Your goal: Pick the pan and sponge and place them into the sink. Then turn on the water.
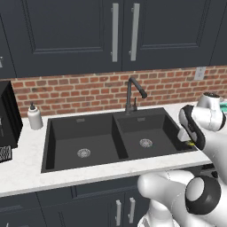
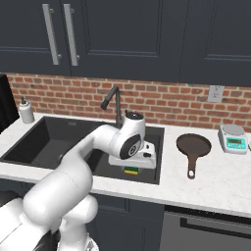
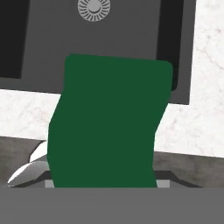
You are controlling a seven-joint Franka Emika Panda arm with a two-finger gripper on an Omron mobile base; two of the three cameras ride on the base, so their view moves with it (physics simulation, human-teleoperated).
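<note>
We see the white arm's jaws [image 2: 131, 169] closed on the small rectangular sponge, green on top with a yellow layer [image 2: 131, 170], gripped by its sides and hanging just below the hand. In the hand view the green face of the sponge [image 3: 107, 127] blocks most of the sight line, so the fingertips themselves can barely be made out.

The sponge is carried over the front rim of the right basin of the large black double-basin sink [image 2: 29, 147], near the marbled white worktop [image 2: 215, 181]. Past the sponge's top edge we see the basin floor and a round silver drain [image 3: 93, 8], so we judge the hand is lined up to release into that basin; whether it already clears the rim we cannot tell.

The round, shallow, dark brown frying pan with its long thin handle [image 2: 193, 147] lies on the worktop right of the sink, well apart from the jaws, handle pointing toward the front edge. We take it as the item not yet moved.

The dark gooseneck faucet [image 1: 134, 91] stands behind the divider between basins; no stream falls from it. In the left base view the arm's forearm hides the jaws, with only a yellow-green sliver showing at the sink's right rim.
</note>
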